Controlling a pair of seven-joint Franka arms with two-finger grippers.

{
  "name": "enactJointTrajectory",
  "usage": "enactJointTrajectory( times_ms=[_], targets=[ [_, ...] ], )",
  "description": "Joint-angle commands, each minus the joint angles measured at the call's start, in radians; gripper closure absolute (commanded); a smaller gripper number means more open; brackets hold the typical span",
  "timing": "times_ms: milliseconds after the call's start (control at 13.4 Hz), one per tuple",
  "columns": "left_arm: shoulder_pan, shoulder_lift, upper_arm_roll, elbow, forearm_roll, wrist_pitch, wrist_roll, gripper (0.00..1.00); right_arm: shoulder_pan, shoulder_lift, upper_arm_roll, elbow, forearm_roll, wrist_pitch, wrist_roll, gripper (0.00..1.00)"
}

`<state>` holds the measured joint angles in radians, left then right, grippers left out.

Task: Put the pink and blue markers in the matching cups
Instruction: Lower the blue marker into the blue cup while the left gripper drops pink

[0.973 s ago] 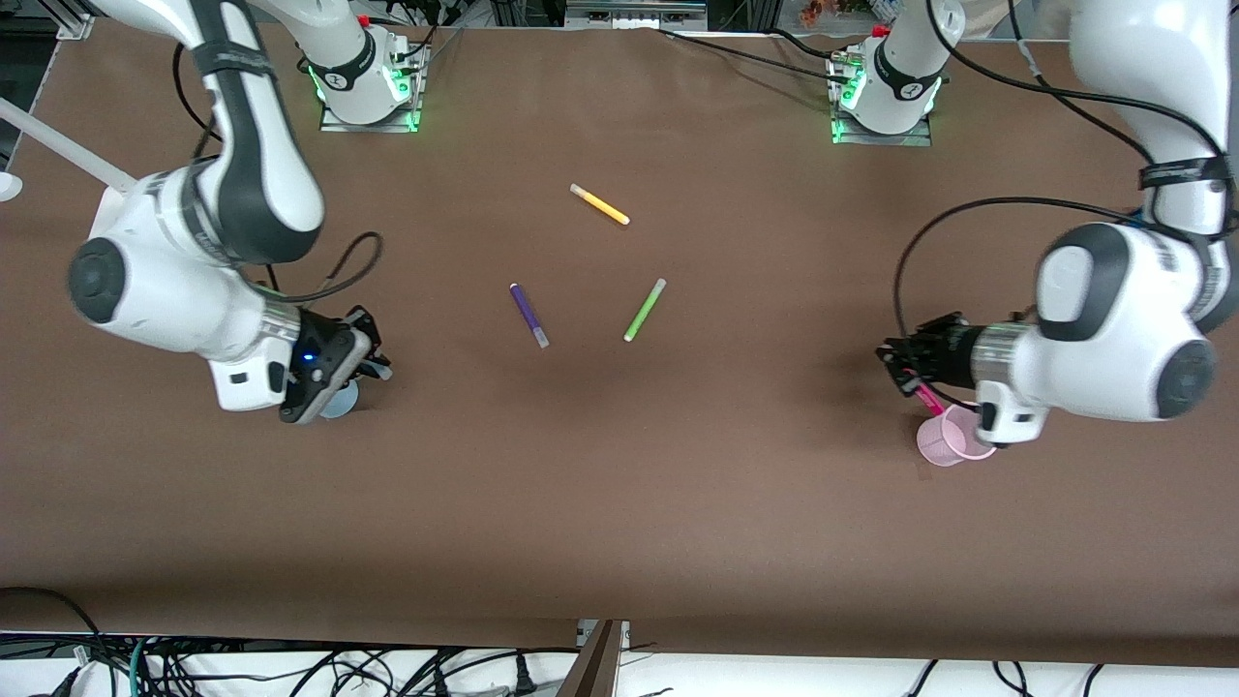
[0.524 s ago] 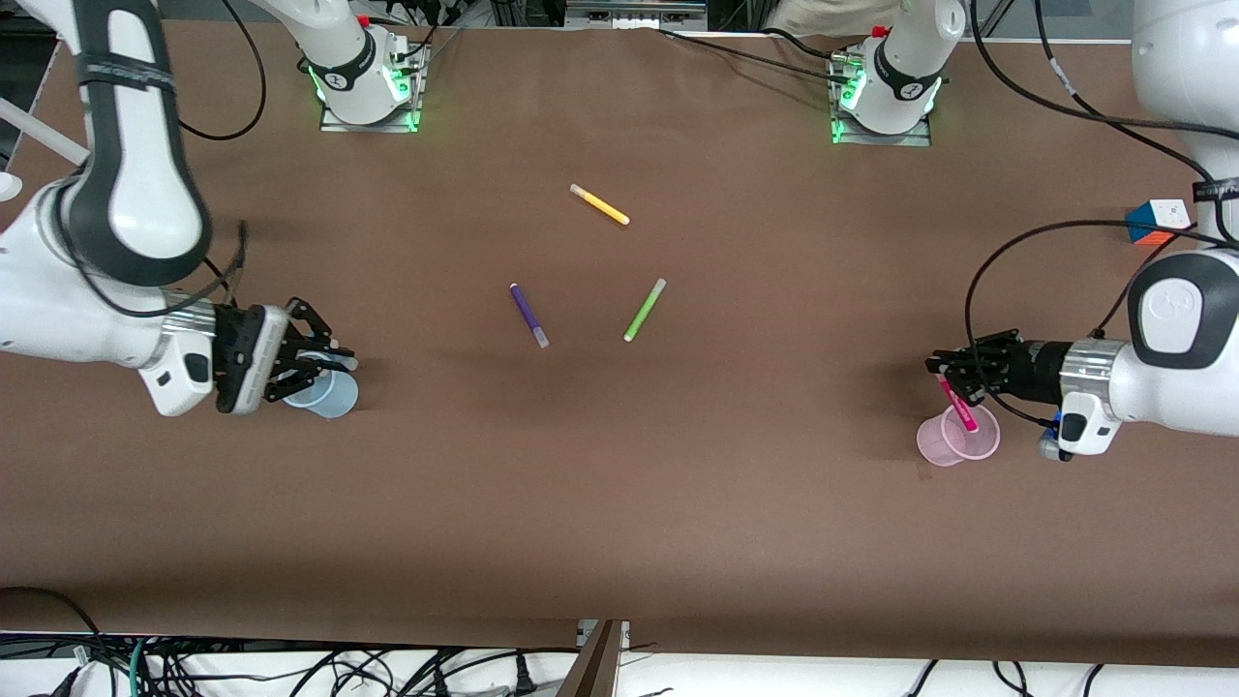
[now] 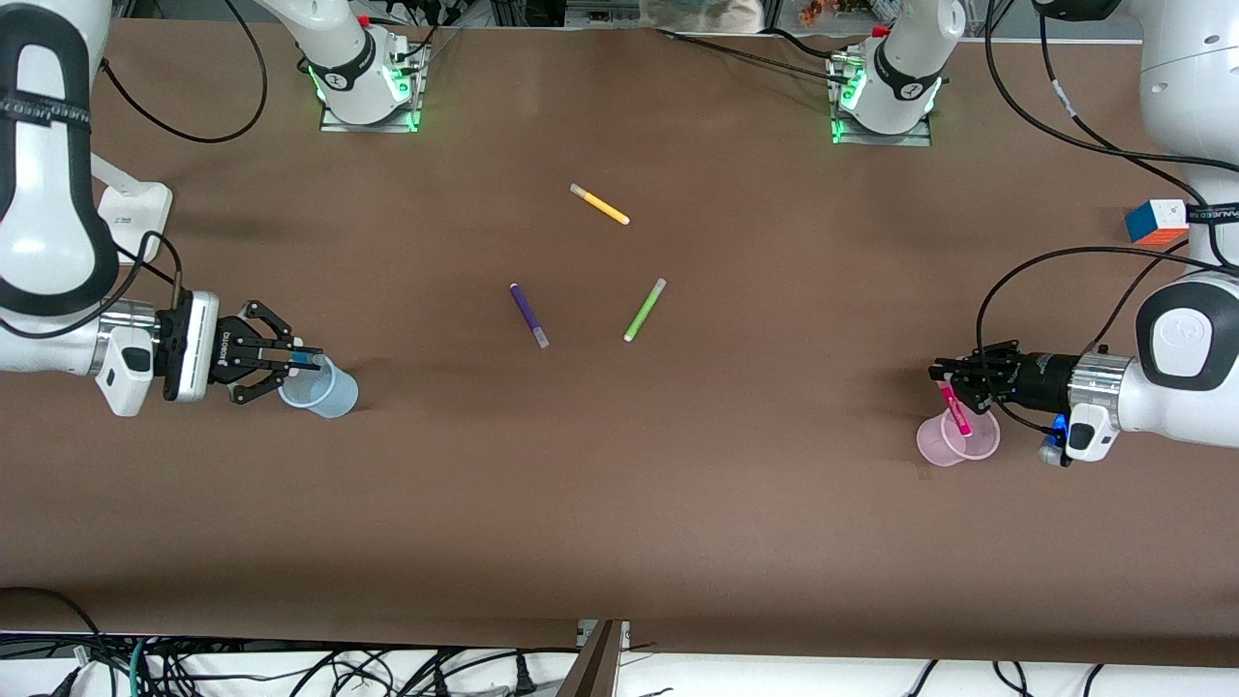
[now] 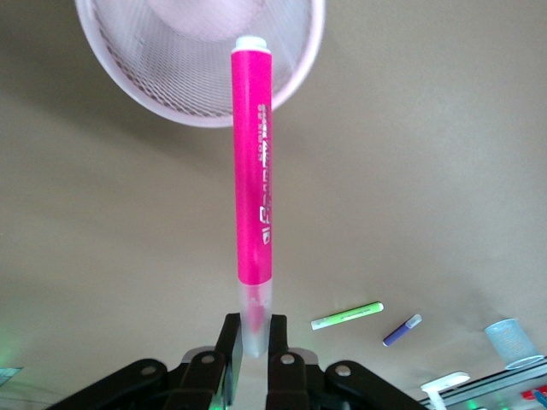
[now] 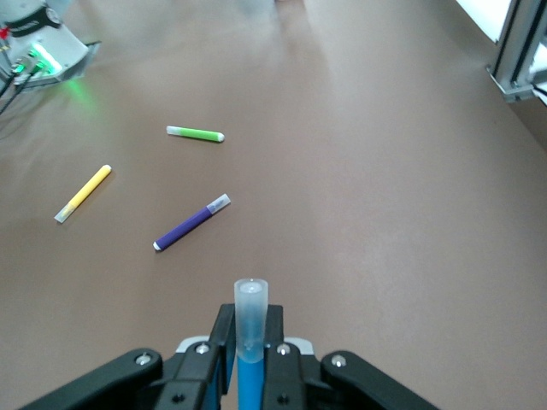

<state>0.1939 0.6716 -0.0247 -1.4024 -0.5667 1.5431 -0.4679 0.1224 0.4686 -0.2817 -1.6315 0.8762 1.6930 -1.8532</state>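
- My left claw point(image 4: 254, 342) pinches the pink marker point(image 4: 254, 171), its white print unreadable, tip over the pink cup point(image 3: 956, 438).
- My right claw point(image 3: 302, 363) clamps the blue marker point(image 5: 249, 342) beside the blue cup point(image 3: 322, 389) on the counter point(image 3: 619, 484).

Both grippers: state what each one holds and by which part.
Left gripper pinches the pink marker by its clear end. Right gripper pinches the blue marker just below its clear end.

1 high front view, 2 wrist close-ups
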Motion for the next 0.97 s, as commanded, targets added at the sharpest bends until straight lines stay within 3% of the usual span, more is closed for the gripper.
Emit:
enactJointTrajectory(
  times_ms=[0, 75, 150, 225, 599, 749, 898],
  targets=[
    [0.033, 0.017, -0.008, 0.023, -0.035, -0.029, 0.011, 0.98, -0.059, 0.050, 0.009, 0.009, 0.102, -0.073, -0.124, 0.98],
    [0.032, 0.017, -0.008, 0.023, -0.035, -0.029, 0.011, 0.94, -0.075, 0.064, 0.010, 0.018, 0.118, -0.097, -0.147, 0.98],
    [0.033, 0.017, -0.008, 0.023, -0.035, -0.029, 0.011, 0.68, -0.084, 0.074, 0.010, 0.027, 0.127, -0.110, -0.167, 0.98],
    [0.029, 0.016, -0.008, 0.023, -0.030, -0.031, 0.008, 0.01, -0.092, 0.085, 0.010, 0.033, 0.135, -0.119, -0.182, 0.98],
    [0.012, 0.003, -0.011, 0.022, -0.007, -0.041, 0.008, 0.00, -0.124, 0.136, 0.013, 0.062, 0.145, -0.145, -0.250, 0.97],
    [-0.036, -0.029, -0.014, 0.022, 0.129, -0.043, 0.014, 0.00, -0.125, 0.143, 0.013, 0.062, 0.144, -0.145, -0.256, 0.97],
    [-0.153, -0.058, -0.012, 0.020, 0.328, -0.041, 0.015, 0.00, -0.125, 0.162, 0.013, 0.079, 0.145, -0.145, -0.264, 0.97]
  ],
)
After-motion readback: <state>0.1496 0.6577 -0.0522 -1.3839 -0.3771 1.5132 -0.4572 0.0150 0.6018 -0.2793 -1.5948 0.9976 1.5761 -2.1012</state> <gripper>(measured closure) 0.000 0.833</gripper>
